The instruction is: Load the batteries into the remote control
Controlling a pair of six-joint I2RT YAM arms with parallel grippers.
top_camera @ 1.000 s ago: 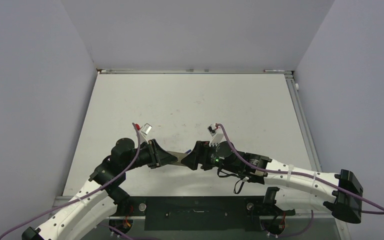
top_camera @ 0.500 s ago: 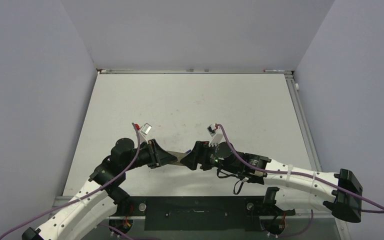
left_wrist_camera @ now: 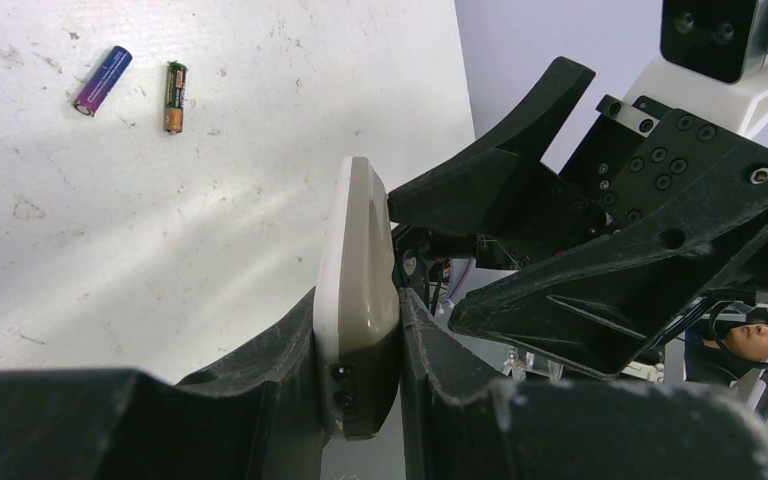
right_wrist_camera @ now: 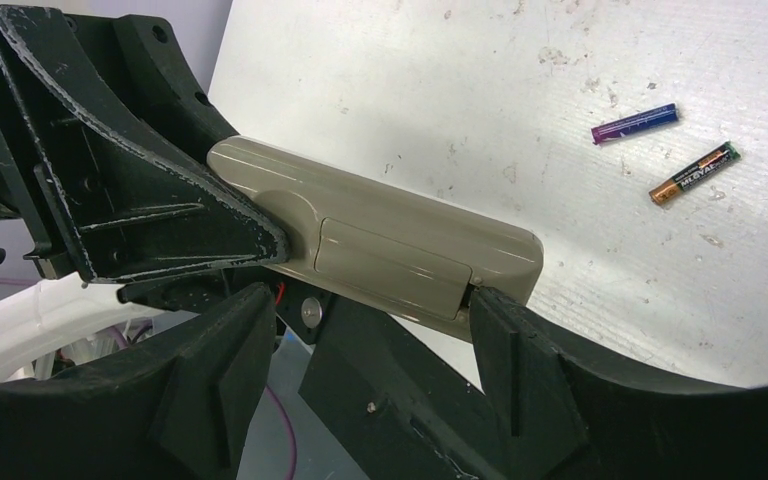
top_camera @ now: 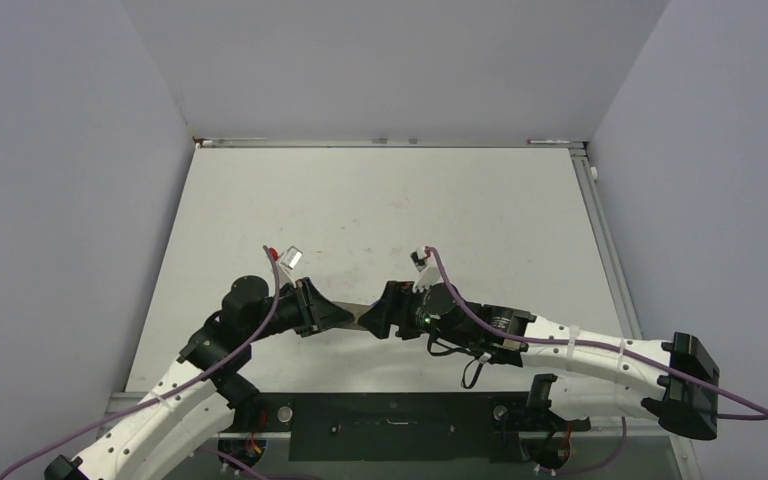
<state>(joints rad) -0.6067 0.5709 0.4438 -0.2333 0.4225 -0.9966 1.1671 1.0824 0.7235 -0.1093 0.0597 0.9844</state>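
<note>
We have the remote control (right_wrist_camera: pixel 380 250) lifted off the desk (right_wrist_camera: pixel 410 60), between the two arms. The left gripper (left_wrist_camera: pixel 358 340) is clamped on its lower end, a finger on each broad face. Its beige back faces the right wrist camera.

The right gripper (right_wrist_camera: pixel 375 300) stands wide open and holds nothing. Its fingers are spread along one long edge of the remote, and one fingertip (right_wrist_camera: pixel 490 310) sits right at the lower corner. We cannot tell whether it touches.

The battery cover (right_wrist_camera: pixel 390 265) looks to be closed, so we judge that opening it is the step in hand. The purple battery (right_wrist_camera: pixel 635 122) and the gold battery (right_wrist_camera: pixel 693 173) lie just beside each other on the desk, well apart from the remote.

To do this well, we should keep the left grip firm and low, clear of the cover, so the remote does not twist. The right fingertip should press on the cover near its latch edge and push along the remote's length, not into it. Too hard a push could lever the remote out of the left fingers. A slow push lets us stop once the cover gives.
</note>
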